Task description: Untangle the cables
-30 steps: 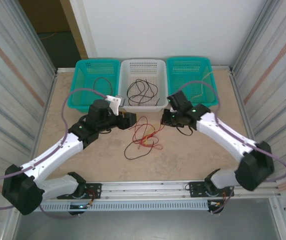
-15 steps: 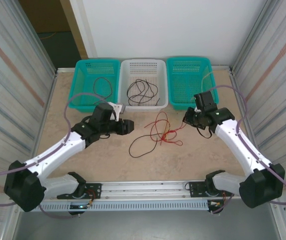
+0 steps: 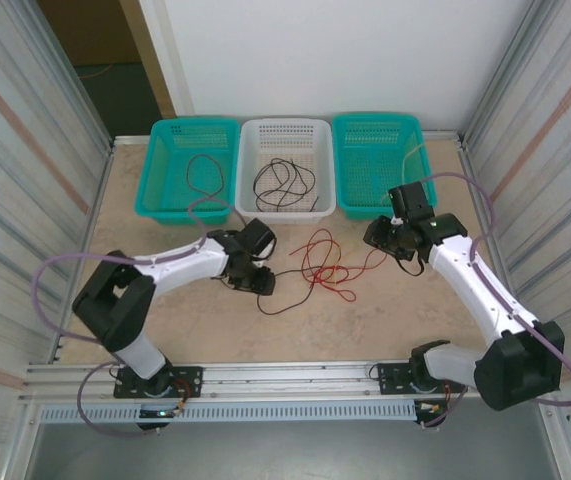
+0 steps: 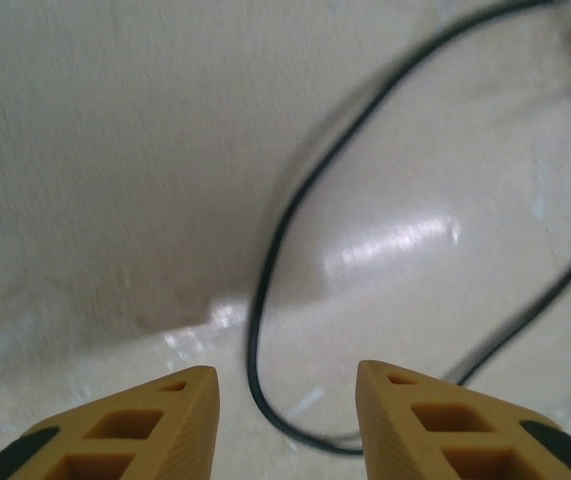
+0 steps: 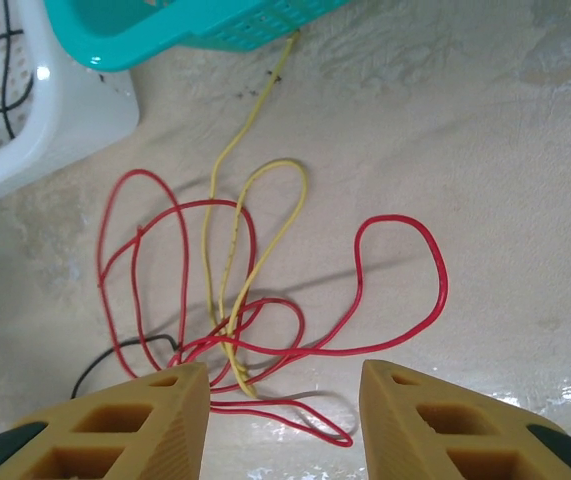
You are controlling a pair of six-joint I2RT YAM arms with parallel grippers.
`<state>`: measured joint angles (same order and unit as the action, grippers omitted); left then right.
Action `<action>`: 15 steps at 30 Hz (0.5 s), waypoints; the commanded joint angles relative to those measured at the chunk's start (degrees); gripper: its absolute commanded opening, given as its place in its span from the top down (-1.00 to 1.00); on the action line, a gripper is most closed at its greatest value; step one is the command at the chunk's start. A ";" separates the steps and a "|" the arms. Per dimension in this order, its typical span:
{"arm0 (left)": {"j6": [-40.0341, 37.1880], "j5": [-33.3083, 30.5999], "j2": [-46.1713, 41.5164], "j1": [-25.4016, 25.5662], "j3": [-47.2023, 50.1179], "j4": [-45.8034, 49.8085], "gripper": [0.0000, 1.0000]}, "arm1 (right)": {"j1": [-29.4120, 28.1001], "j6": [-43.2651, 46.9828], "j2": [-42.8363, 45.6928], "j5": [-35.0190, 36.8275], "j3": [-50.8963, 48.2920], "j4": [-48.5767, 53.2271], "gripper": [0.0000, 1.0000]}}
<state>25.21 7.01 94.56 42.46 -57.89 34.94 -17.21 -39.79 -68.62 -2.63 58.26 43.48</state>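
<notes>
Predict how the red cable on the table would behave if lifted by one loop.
Probably floppy: the red cable lies in loose, uneven loops. Likely very light, since it is so thin. It would probably snag and drag the yellow cable, which crosses through its loops.

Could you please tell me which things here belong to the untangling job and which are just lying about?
Job: red cable, yellow cable, loose black cable.
Lying about: left teal basket, white basket holding black cables, right teal basket.
</notes>
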 commanded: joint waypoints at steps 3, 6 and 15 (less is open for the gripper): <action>-3.82 -7.03 5.96 1.53 -6.47 5.19 0.24 | 0.13 1.13 4.04 0.59 0.71 1.36 0.14; -5.10 -9.41 8.87 2.99 -8.45 7.31 0.27 | 0.08 0.53 4.99 -0.18 0.97 0.65 0.14; -5.70 -9.35 14.36 3.35 -11.31 9.30 0.56 | 0.10 0.06 5.50 -2.21 3.43 -0.23 0.19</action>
<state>20.58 -1.50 106.50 45.87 -68.12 41.58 -17.21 -39.86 -64.29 -3.64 59.20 43.59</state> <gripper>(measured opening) 0.226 0.406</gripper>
